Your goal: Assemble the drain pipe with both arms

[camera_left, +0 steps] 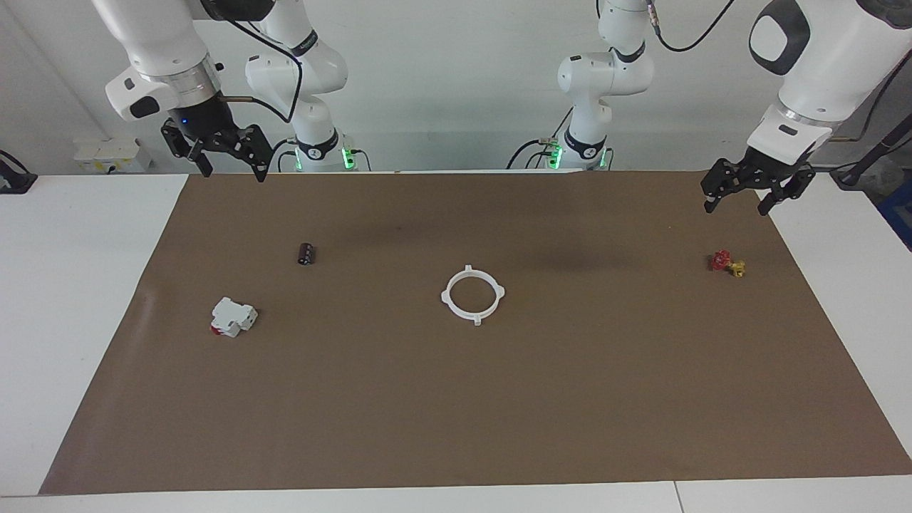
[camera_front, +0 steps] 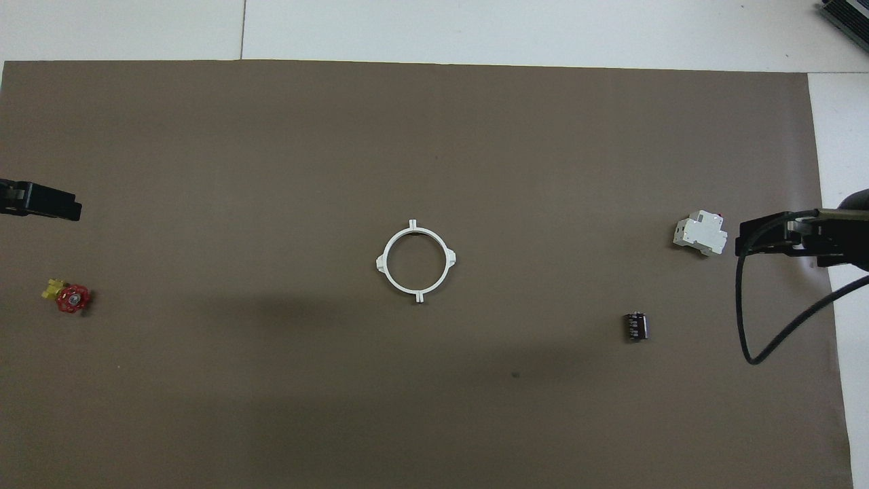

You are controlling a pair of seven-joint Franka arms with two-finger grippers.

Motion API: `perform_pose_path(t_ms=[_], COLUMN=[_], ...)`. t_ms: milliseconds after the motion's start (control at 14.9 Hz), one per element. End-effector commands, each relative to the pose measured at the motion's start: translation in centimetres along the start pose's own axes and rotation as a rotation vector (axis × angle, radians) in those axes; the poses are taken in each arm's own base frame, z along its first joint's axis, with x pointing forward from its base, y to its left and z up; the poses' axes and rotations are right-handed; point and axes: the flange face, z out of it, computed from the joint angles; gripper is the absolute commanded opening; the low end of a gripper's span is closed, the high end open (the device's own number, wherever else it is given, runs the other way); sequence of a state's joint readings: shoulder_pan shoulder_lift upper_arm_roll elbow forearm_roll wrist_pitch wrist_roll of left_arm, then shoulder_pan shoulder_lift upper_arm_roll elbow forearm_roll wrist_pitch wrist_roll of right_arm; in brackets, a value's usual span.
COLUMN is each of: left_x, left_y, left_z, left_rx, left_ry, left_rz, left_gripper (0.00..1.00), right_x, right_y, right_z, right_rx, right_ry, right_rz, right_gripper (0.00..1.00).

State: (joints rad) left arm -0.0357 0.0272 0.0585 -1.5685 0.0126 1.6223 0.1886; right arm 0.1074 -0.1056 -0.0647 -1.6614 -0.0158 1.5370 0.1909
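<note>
The drain pipe (camera_left: 476,318) lies flat in the middle of the brown mat as one closed white ring with four nubs; it also shows in the overhead view (camera_front: 415,293). No gripper touches it. My left gripper (camera_left: 737,205) hangs open and empty in the air over the mat's edge at the left arm's end; only one tip of it (camera_front: 41,202) shows in the overhead view. My right gripper (camera_left: 231,169) hangs open and empty over the mat's edge at the right arm's end, and shows beside the white block in the overhead view (camera_front: 747,234).
A boxy white block with a red part (camera_left: 232,316) (camera_front: 699,234) and a small dark cylinder (camera_left: 307,254) (camera_front: 635,326) lie toward the right arm's end. A red and yellow valve piece (camera_left: 725,263) (camera_front: 70,297) lies toward the left arm's end. A black cable (camera_front: 747,326) hangs from the right gripper.
</note>
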Motion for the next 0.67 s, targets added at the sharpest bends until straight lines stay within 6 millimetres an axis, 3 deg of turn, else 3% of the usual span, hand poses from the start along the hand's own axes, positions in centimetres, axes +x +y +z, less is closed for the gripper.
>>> perform_pose_path(t_ms=[0,67,269,606], left_x=[0.6,-0.6,-3.5,-3.3], left_y=[0.8,1.4,3.6,3.4], left_z=[-1.5,-1.7,0.1,0.3], left_rx=[-0.018,-0.024,-0.030,-0.026], left_ry=[-0.020,-0.038,-0.065,-0.046], left_rz=[0.019,0.018,0.009,0.018], left_gripper=[1.00,1.00,1.00,0.99], right_x=[-0.7,-0.7,-0.7,-0.7], right_y=[0.3,0.3,0.3,0.3], right_z=[-0.3,-0.3,-0.3,-0.3], right_rx=[0.022,0.022,0.021,0.022], right_ry=[-0.007,-0.007,-0.008,-0.007], right_rz=[-0.022,-0.022,-0.022,-0.022], right_gripper=[1.00,1.00,1.00,1.00])
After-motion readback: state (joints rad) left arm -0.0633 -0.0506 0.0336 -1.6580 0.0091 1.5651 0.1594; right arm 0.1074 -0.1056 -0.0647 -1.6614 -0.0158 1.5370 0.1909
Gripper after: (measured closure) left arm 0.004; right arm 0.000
